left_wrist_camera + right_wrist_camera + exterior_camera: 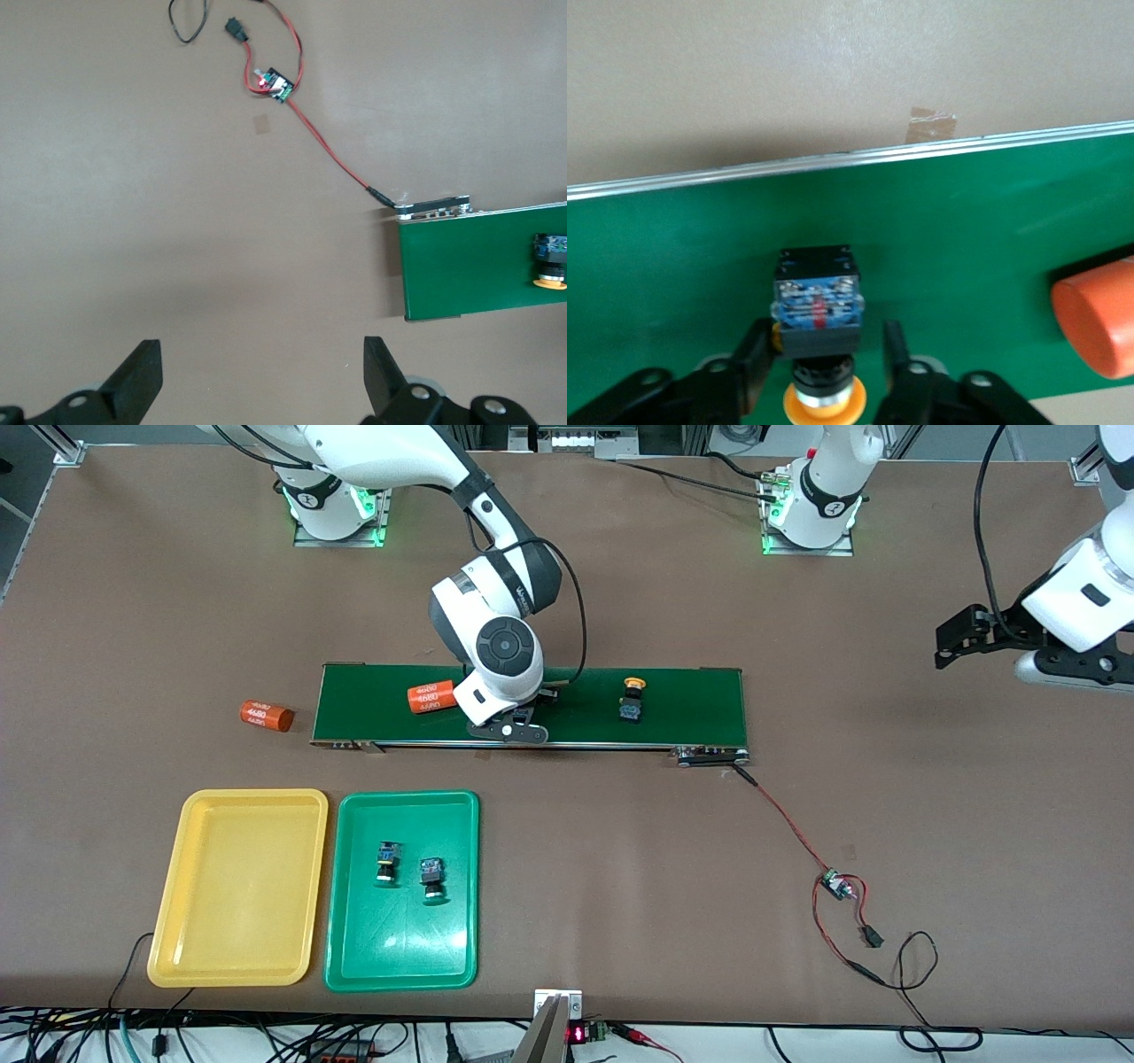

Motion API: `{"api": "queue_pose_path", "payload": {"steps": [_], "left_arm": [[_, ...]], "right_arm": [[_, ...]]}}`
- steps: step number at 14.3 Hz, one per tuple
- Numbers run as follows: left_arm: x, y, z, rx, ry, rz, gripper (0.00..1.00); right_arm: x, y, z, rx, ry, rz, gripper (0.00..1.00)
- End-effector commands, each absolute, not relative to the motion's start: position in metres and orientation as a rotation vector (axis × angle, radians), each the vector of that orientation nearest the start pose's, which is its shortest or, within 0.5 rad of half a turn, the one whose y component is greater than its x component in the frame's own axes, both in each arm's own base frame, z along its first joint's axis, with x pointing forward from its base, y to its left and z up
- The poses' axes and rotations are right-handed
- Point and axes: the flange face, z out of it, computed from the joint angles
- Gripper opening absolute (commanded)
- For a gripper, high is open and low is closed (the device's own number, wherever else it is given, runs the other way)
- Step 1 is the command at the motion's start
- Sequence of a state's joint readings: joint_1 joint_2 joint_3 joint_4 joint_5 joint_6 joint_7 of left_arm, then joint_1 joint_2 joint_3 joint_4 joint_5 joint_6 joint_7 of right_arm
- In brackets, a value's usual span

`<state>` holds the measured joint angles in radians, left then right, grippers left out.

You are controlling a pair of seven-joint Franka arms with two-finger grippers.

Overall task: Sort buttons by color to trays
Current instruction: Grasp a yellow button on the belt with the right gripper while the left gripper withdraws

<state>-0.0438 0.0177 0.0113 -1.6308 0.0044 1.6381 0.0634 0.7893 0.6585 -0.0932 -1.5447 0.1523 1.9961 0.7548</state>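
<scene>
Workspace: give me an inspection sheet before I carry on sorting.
Surface: brown table, with a dark green belt across its middle.
Job's things: green tray holds two green buttons; yellow tray holds nothing; one yellow button lies on the belt; another yellow button lies on the belt between the right gripper's fingers.
Clutter: one orange cylinder on the belt, another on the table toward the right arm's end.
Grippers: right gripper down at the belt, open around that button; left gripper open, waiting over bare table.
Cables: red wire from the belt's end to a small board.
Surroundings: arm bases at the table's far edge, cables along its near edge.
</scene>
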Motion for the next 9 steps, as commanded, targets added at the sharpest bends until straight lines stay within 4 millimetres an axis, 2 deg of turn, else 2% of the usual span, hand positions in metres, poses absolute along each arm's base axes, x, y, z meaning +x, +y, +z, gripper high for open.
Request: {"api": "queue_pose_path", "payload": {"steps": [1, 3, 4, 5, 6, 8, 9], "left_arm": [[0.568, -0.011, 0.598, -3.135, 0.147, 0.029, 1.0], [0.568, -0.008, 0.597, -3.134, 0.135, 0.031, 1.0], [0.568, -0.006, 0.597, -3.135, 0.116, 0.034, 1.0], [0.568, -0.006, 0.596, -3.135, 0.092, 0.039, 1.0], [0.568, -0.006, 0.596, -3.134, 0.089, 0.039, 1.0], [0.568, -0.011, 0.597, -3.127, 0.106, 0.034, 1.0], [0.568, -0.013, 0.597, -3.127, 0.111, 0.036, 1.0]], "right_arm": [[0.509, 0.455, 0.246, -3.199, 0.185, 0.311, 0.36], [0.518, 0.452, 0.256, -3.184, 0.192, 0.289, 0.18], [0.526, 0.45, 0.267, -3.167, 0.204, 0.268, 0.12], [0.539, 0.446, 0.286, -3.168, 0.212, 0.221, 0.06], [0.556, 0.433, 0.309, -3.165, 0.254, 0.178, 0.0], [0.605, 0.392, 0.347, -3.151, 0.382, 0.051, 0.0], [0.627, 0.367, 0.351, -3.143, 0.445, 0.002, 0.0]]}}
